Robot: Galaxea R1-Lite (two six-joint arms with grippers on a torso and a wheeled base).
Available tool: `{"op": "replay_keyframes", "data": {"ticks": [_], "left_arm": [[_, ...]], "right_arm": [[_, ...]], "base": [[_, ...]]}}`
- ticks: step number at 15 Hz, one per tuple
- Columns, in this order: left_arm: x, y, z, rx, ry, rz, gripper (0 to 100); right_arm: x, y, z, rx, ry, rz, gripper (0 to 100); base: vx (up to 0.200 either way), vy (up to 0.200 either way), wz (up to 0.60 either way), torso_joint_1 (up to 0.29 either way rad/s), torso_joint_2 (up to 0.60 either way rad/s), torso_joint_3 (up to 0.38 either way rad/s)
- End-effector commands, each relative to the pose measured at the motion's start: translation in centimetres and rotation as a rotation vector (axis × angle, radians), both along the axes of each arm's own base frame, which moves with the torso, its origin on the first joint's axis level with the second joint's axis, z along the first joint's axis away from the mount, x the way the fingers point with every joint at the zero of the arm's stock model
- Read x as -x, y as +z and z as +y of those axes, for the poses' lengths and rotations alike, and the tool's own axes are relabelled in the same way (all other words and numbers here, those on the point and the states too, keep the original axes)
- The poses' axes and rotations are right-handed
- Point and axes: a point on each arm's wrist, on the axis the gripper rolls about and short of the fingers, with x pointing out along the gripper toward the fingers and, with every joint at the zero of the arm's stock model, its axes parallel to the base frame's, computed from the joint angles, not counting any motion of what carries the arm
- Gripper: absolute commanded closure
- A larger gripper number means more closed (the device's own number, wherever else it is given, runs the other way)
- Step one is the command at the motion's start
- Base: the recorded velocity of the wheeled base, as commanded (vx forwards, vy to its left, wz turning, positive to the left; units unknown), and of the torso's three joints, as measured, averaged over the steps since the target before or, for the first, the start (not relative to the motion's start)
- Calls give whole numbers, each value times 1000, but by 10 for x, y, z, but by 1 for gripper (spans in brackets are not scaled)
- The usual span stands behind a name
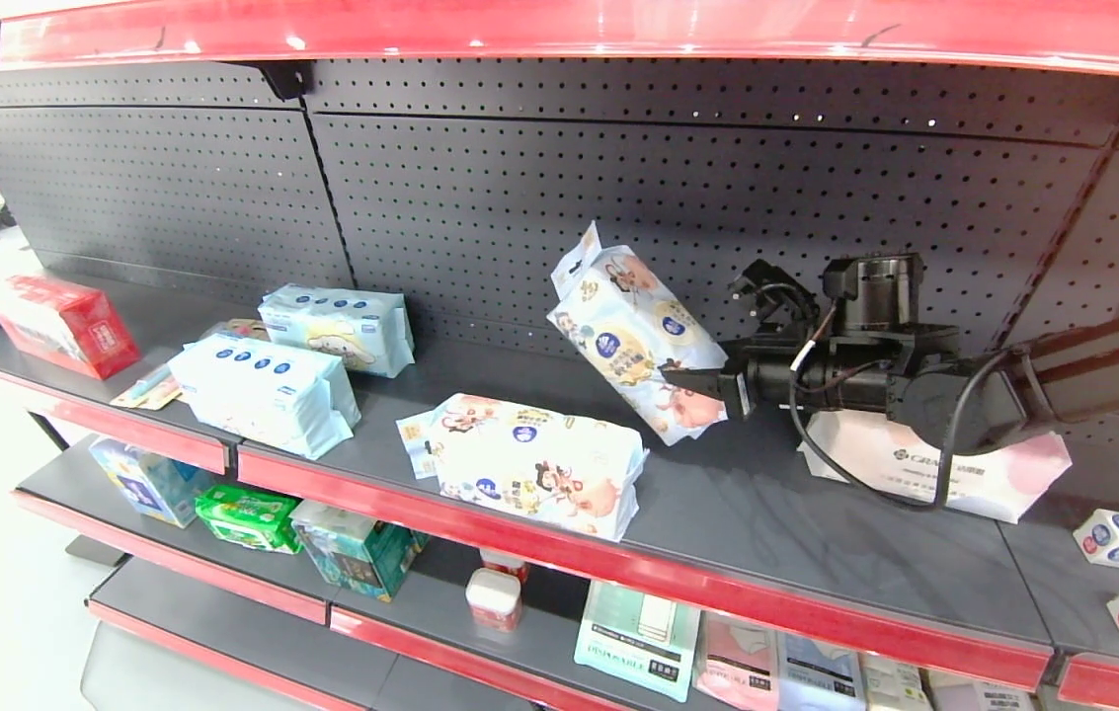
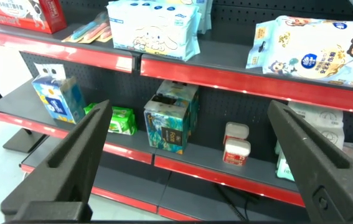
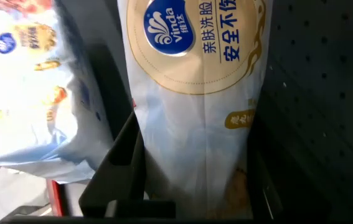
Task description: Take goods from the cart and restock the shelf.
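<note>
Currently, tilted tissue pack (image 1: 630,331) in right tool (image 1: 705,390).

Three cameras, one shelf
Head looks down on the shelf (image 1: 766,513); left wrist faces its front edge from farther out; right wrist sits close against the held pack (image 3: 195,124). All share the lying pack (image 1: 529,464).

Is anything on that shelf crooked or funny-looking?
Yes. The cartoon tissue pack in the right gripper is tilted near the back of the shelf, while its matching pack lies flat near the front edge.
</note>
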Motion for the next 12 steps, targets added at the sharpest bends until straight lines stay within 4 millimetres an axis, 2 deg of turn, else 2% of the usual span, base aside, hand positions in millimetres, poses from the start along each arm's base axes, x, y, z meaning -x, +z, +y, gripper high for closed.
{"op": "replay_keyframes", "data": {"ticks": [1, 5, 8, 12], "left_arm": [[0, 0, 0, 0, 1, 1, 0], [0, 0, 0, 0, 1, 1, 0], [0, 0, 0, 0, 1, -1, 0], [0, 0, 0, 0, 3, 1, 0]], "right_arm": [[-14, -5, 2, -8, 17, -7, 100], [-26, -3, -2, 24, 37, -74, 100], [-29, -13, -22, 86, 11, -94, 100], [-39, -22, -32, 85, 0, -82, 100]], "base": [[0, 0, 0, 0, 0, 0], [0, 0, 0, 0, 0, 0], [0, 0, 0, 0, 0, 0], [0, 0, 0, 0, 0, 0]]}}
